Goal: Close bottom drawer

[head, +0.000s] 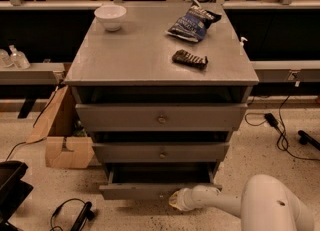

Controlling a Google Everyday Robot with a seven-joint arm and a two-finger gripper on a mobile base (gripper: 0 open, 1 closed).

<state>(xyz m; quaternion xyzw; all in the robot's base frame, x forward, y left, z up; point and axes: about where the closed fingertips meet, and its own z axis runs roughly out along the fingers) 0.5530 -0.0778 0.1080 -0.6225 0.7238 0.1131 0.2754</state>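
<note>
Sticking out: bottom drawer (135,191), front edge proud of both drawers above.
Tool: my gripper (175,200) low at that front's right end, beside the knob (161,194); state, I can't tell.
Room: speckled floor (130,216) ahead; cardboard box (67,151) well left.

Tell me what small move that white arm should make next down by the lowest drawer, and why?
Probably a gentle push straight in toward the cabinet. The bottom drawer sticks out past the middle drawer above it, and the gripper sits right at its front face.

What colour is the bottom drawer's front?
The bottom drawer is grey, camera view; the end effector is at its front.
</note>
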